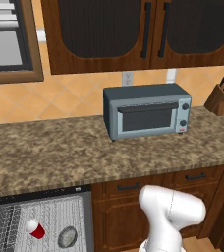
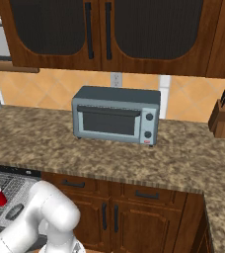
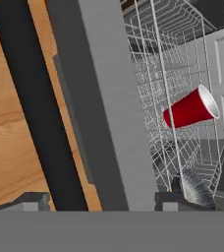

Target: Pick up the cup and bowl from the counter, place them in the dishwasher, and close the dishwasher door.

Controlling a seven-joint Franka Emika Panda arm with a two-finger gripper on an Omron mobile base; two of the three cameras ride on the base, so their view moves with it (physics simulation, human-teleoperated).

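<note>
- The red cup [image 1: 35, 230] lies on its side in the white wire rack [image 1: 50, 216] of the open dishwasher [image 1: 38, 194], below the speckled counter [image 1: 84, 152].
- The grey bowl [image 1: 67, 237] sits just right of the cup in the same rack.
- In the hand view, the gripper [image 3: 101, 201] straddles the edge of the grey dishwasher door [image 3: 104, 108], fingertips spread wide, holding nothing.
- A toaster oven [image 1: 146, 111] stands far back on the counter.

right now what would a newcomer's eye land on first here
The red cup lying on its side in the white wire rack of the open dishwasher, lower left under the counter, with the grey bowl beside it. Next, the grey toaster oven standing on the counter against the tiled wall.
</note>
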